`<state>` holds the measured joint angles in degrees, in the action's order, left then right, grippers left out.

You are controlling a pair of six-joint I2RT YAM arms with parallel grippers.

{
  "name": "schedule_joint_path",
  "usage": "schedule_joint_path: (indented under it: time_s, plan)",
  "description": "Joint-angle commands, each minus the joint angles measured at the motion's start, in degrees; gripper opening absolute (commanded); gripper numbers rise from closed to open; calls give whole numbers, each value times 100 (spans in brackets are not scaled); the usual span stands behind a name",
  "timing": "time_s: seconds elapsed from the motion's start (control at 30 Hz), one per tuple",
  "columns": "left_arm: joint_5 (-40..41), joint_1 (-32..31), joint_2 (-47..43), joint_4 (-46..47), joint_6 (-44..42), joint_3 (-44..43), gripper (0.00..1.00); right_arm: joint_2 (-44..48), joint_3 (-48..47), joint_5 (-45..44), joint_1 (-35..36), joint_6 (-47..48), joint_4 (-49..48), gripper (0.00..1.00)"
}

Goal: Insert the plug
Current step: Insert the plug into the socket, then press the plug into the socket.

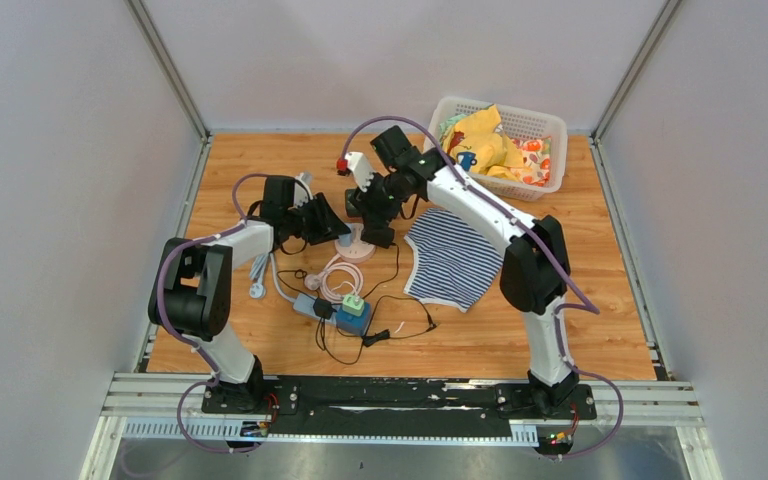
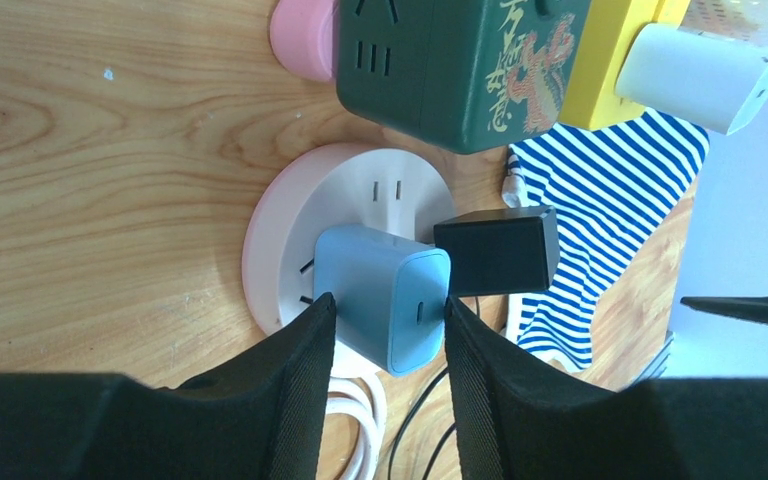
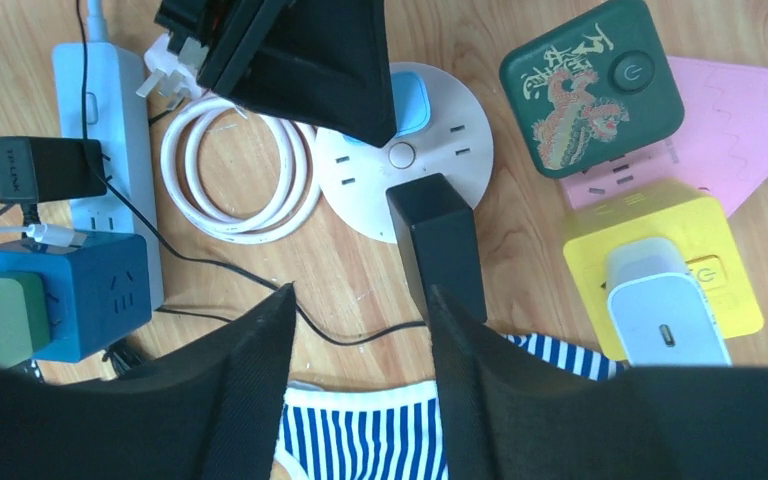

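Wooden table (image 1: 620,340); blue plug (image 2: 380,280) between left hand (image 2: 388,303) fingers.

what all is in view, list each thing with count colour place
round socket: one, white-pink, table centre
blue charger: one, light blue, on round socket
black adapter: one, black, on round socket
green cube: one, dark green, by round socket
yellow cube: one, yellow, beside green cube
white charger: one, white, on yellow cube
power strip: one, light blue, nearer the arm bases
blue cube: one, blue, at power strip's end
coiled cable: one, white, beside power strip
striped cloth: one, blue-white, right of sockets
basket: one, white, far right corner, clothes inside
left gripper: one, black, part open around blue charger
right gripper: one, black, open, beside black adapter
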<state>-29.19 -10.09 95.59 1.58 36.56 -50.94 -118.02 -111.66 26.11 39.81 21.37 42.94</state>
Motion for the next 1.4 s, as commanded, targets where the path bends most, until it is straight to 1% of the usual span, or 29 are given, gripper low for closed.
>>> schedule_joint_path:
  time_s: [0.0, 0.1, 0.17, 0.27, 0.33, 0.47, 0.63, 0.8, 1.0, 1.1, 1.37]
  plan:
    - [197, -64, -144, -391, -199, -136, 47, 753, 1273, 630, -336, -469, -1308, 56]
    - [373, -64, -292, -671, -369, -352, 49, 1052, 2027, 749, -538, -511, -2006, 56]
    - [502, -64, -400, -826, -466, -485, 49, 1098, 2301, 979, -663, -504, -2278, 56]
    - [670, -64, -514, -1044, -617, -703, 49, 1216, 2921, 1476, -840, -289, -2965, 61]
    - [710, -64, -576, -1161, -677, -830, 49, 1183, 3144, 1465, -935, -11, -3165, 62]
    - [659, -95, -691, -1177, -687, -893, 47, 906, 3132, 1917, -1200, 235, -3263, 60]
    - [479, -258, -745, -929, -525, -811, 44, 739, 3205, 2225, -1168, 797, -3431, 57]
    - [398, -469, -718, -815, -475, -828, 41, 682, 3342, 2189, -1066, 1198, -3505, 57]
    - [300, -622, -702, -609, -379, -730, 40, 475, 3339, 1994, -1030, 1364, -3497, 57]
    - [205, -666, -669, -364, -241, -632, 38, 401, 3338, 1971, -950, 1548, -3424, 56]
    - [212, -777, -569, -344, -226, -720, 36, 304, 3313, 1877, -801, 1747, -3367, 50]
